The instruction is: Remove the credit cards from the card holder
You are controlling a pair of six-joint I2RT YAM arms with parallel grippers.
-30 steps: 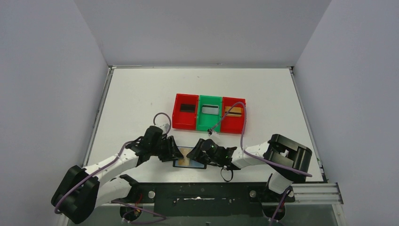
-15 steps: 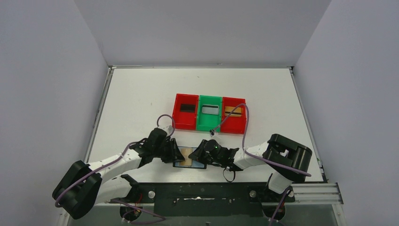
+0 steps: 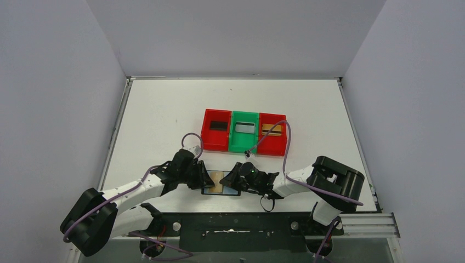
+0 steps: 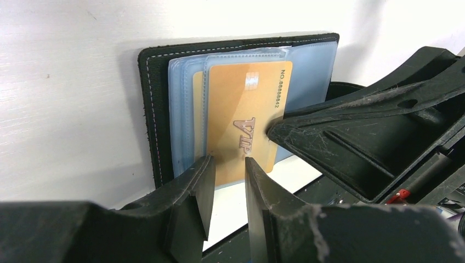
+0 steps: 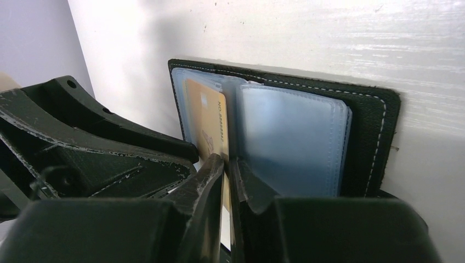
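Observation:
The black card holder [image 3: 224,191] lies open near the table's front edge, with its grey-blue sleeves [image 4: 183,109] up. A gold credit card [image 4: 247,104] marked VIP sticks partly out of a sleeve; it also shows in the top view [image 3: 216,181]. A second gold edge shows behind it. My right gripper [image 5: 226,161] is shut on the card's [image 5: 207,115] edge beside the card holder's fold [image 5: 367,120]. My left gripper [image 4: 226,164] is narrowly open, its fingertips on either side of the card's near end, without squeezing it. Both grippers [image 3: 207,179] [image 3: 229,176] meet over the card holder.
A row of three trays stands behind: red [image 3: 206,141], green [image 3: 243,148], red [image 3: 271,149]. Each holds a card. The black base rail [image 3: 236,224] runs just in front of the card holder. The right arm's cable [image 3: 282,142] loops over the right red tray.
The gold card has slid further out of its sleeve and shows more in the top view. My left gripper has moved a little to the right, towards the card holder.

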